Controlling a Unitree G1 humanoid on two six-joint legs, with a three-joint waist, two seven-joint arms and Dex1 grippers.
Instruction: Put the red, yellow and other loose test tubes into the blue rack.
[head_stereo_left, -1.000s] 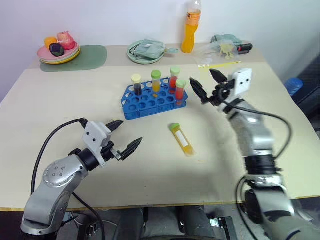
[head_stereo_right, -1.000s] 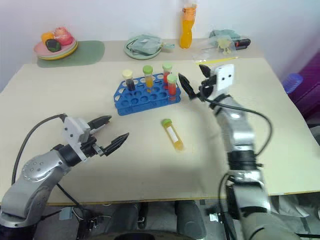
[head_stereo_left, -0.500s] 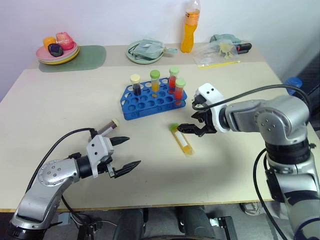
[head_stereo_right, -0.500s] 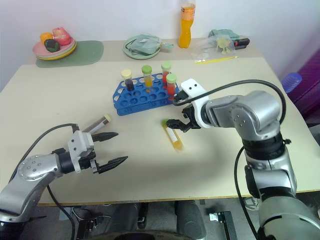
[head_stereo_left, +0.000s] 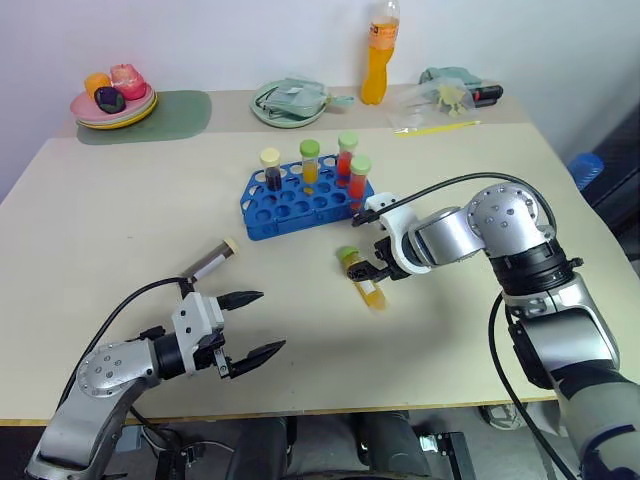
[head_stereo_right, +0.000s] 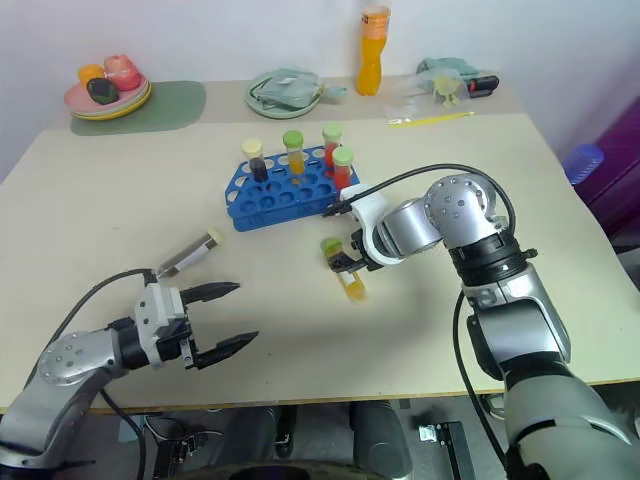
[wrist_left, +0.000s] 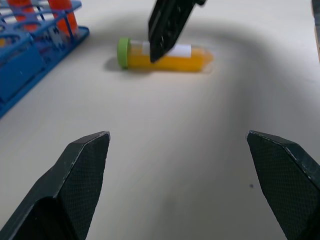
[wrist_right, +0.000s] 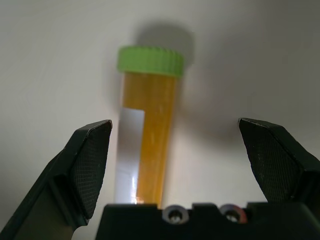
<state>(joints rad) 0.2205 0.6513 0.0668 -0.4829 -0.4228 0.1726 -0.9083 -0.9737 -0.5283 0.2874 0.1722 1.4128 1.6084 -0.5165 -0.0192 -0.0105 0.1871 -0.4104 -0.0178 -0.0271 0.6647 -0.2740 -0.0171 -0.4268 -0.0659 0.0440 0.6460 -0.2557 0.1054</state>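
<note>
Yellow tube (head_stereo_left: 362, 279) flat beside blue rack (head_stereo_left: 297, 205)

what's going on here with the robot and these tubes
The robot's right pincer hangs open over a clear plastic tube of yellow liquid with a green cap, lying on the beige table, not yet gripped. The bright blue plastic rack already holds four capped tubes. A dark-liquid tube with a cream cap lies loose near the open, empty left pincer.
</note>
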